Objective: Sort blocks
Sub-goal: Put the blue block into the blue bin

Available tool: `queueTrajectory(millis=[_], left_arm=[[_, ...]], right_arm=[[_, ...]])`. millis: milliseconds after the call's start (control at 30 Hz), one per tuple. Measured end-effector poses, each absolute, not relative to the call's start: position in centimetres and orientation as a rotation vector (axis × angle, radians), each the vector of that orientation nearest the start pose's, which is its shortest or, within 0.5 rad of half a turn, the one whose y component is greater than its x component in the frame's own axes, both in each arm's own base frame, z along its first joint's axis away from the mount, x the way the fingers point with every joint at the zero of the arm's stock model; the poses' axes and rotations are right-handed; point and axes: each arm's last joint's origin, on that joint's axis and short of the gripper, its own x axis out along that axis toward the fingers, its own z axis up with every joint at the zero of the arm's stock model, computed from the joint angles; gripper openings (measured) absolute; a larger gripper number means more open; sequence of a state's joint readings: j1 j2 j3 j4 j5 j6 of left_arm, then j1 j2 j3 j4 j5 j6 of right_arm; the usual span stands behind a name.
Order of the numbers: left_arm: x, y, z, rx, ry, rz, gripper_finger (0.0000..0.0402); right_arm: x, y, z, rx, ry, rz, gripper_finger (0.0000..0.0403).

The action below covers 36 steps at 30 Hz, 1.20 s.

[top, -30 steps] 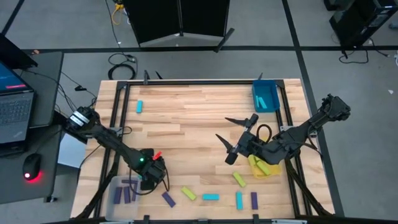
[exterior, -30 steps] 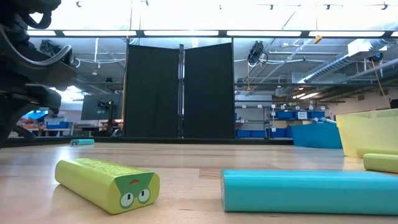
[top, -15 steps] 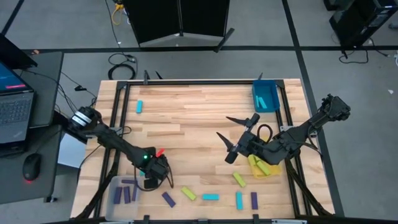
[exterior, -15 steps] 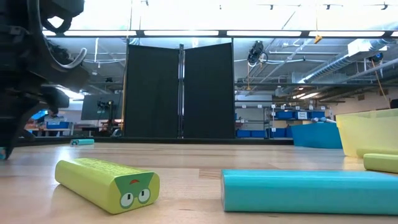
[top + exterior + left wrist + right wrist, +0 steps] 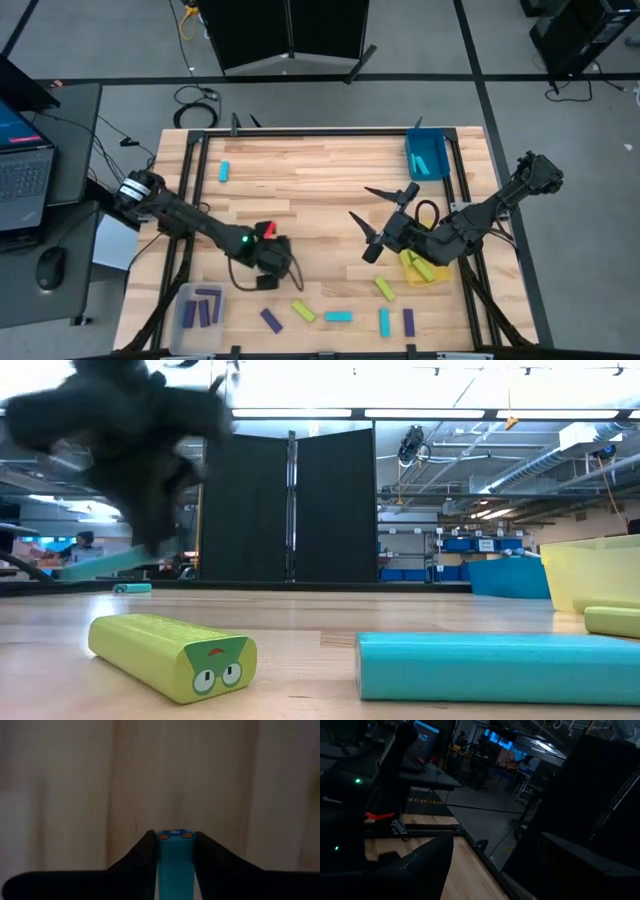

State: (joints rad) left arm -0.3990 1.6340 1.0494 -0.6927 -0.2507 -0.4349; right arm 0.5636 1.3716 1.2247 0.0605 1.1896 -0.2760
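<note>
The left hand (image 5: 140, 550) is a dark blur in the low view. The cyan-blue rectangular block (image 5: 174, 865) it pinches runs off the wrist picture's bottom edge, its length unseen.

Both arms were dark, nearly black, built of slim jointed links. The left arm (image 5: 190, 222), in the lower left of the high view, carried a white band near its base, a small green light midway along, and a red tag beside its wrist. The right arm (image 5: 480, 215), at centre right, had a bulky dark shoulder block and ended in two long pointed black fingers (image 5: 378, 193). In the left wrist view, the fingers (image 5: 145, 854) were matte black wedges.
</note>
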Motion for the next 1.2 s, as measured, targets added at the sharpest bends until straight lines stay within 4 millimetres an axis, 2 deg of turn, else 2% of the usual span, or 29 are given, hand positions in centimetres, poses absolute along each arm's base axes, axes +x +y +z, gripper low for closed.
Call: queueTrajectory(millis=[67, 167, 367, 433, 533, 733, 933, 1200], left_arm=[[29.7, -10.3, 20.2, 0.061, 1.091, 0.137, 0.0101], [32.3, -8.1, 21.7, 0.067, 0.894, 0.163, 0.0101], [36.7, -2.0, 24.8, 0.034, 0.441, 0.242, 0.0101], [38.0, 0.2, 25.1, 0.010, 0.303, 0.255, 0.0101], [40.1, 3.4, 24.4, -0.041, 0.178, 0.262, 0.0101], [46.0, 8.0, 21.4, -0.173, 0.032, 0.198, 0.0101], [52.5, 11.3, 19.6, -0.272, -0.082, 0.157, 0.0101], [58.5, 14.2, 17.8, -0.345, -0.216, 0.128, 0.0101]], right_arm=[[26.5, 13.7, 38.2, -0.340, 0.132, -0.626, 0.0302], [26.2, 14.0, 38.7, -0.366, 0.123, -0.665, 0.0302], [24.9, 15.2, 40.4, -0.406, 0.100, -0.728, 0.0298], [24.5, 15.5, 41.0, -0.410, 0.086, -0.723, 0.0296], [24.0, 15.8, 41.6, -0.418, 0.070, -0.713, 0.0293], [23.7, 15.8, 42.0, -0.440, 0.083, -0.733, 0.0290], [23.6, 15.7, 42.2, -0.462, 0.089, -0.741, 0.0292], [23.5, 15.7, 42.3, -0.484, 0.097, -0.744, 0.0284]])
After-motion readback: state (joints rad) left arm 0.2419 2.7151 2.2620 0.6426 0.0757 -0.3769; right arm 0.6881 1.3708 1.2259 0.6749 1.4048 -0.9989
